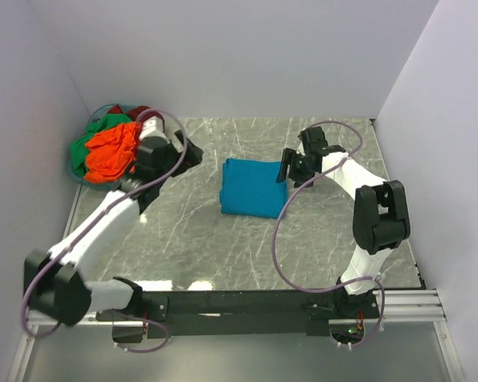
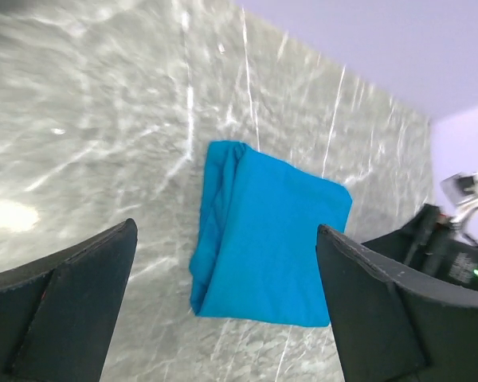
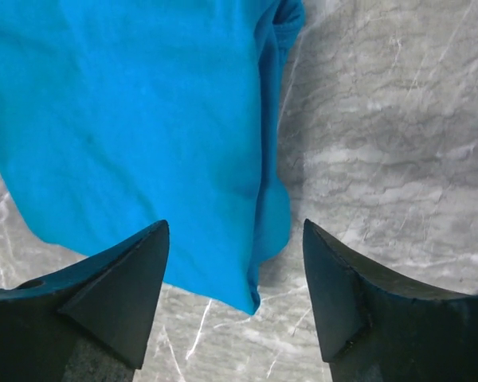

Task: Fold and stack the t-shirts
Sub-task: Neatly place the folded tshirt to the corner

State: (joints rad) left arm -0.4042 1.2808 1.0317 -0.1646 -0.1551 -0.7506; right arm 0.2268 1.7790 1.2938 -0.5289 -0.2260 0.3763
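Teal-blue t-shirt (image 1: 253, 188) lies folded on the bench (image 1: 191, 239), its edge directly beneath the right gripper (image 3: 235, 231), whose fingers are spread wide and hold nothing. Left gripper (image 1: 188, 151), likewise spread and empty, faces the fold; behind it a basket (image 1: 76, 169) holds an orange shirt (image 1: 111, 153) and a green shirt (image 1: 84, 147). The next shirt probably comes from there: pinch one layer only and lift high, so neighbours fall free.
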